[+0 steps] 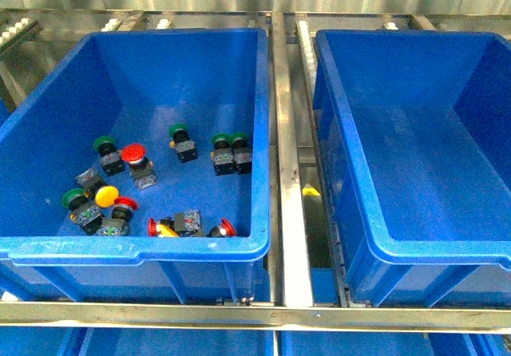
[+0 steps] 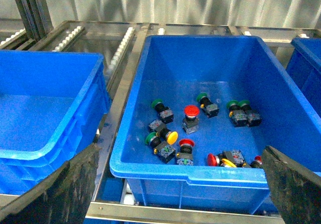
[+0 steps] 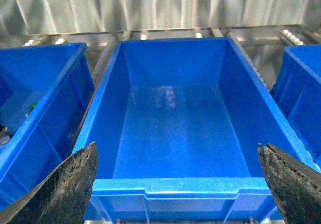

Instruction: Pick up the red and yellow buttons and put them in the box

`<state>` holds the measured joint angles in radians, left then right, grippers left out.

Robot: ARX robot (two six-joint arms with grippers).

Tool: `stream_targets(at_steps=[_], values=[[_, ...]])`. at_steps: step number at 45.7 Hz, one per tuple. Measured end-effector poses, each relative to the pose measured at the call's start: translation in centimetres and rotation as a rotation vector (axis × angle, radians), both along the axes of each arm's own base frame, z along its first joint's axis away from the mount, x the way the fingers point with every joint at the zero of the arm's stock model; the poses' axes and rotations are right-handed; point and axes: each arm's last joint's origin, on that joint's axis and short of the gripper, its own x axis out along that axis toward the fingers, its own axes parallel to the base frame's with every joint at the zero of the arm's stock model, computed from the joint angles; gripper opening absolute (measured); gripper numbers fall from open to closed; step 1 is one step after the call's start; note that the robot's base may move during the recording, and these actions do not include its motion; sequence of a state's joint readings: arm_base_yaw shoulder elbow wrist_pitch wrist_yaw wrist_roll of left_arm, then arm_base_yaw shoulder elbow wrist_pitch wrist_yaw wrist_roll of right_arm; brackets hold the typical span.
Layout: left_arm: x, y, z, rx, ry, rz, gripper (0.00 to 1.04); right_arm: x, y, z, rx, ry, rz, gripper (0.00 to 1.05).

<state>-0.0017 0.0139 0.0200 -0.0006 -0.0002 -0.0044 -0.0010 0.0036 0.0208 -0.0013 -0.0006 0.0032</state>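
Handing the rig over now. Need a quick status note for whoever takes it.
left gripper: open, empty, aimed at the button bin.
right gripper: open, empty, aimed at the box.
The red buttons and the yellow buttons all lie in the button bin, mixed with green ones, mostly toward its front.
Done: nothing; the box shows no buttons.
Left: move every red and yellow button into the box and leave the green ones.
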Motion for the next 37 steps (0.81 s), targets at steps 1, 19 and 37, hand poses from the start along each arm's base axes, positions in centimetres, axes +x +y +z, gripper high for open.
stream_targets(at_steps=[1,19,37], values=[[0.0,0.0,0.0,0.0,0.0,0.0,0.97,0.0,0.0,0.0,0.0,0.0,0.0,0.97],[0.0,0.0,0.0,0.0,0.0,0.0,0.97,0.0,0.0,0.0,0.0,0.0,0.0,0.97],[0.0,0.0,0.0,0.0,0.0,0.0,0.97,0.0,0.0,0.0,0.0,0.0,0.0,0.97]])
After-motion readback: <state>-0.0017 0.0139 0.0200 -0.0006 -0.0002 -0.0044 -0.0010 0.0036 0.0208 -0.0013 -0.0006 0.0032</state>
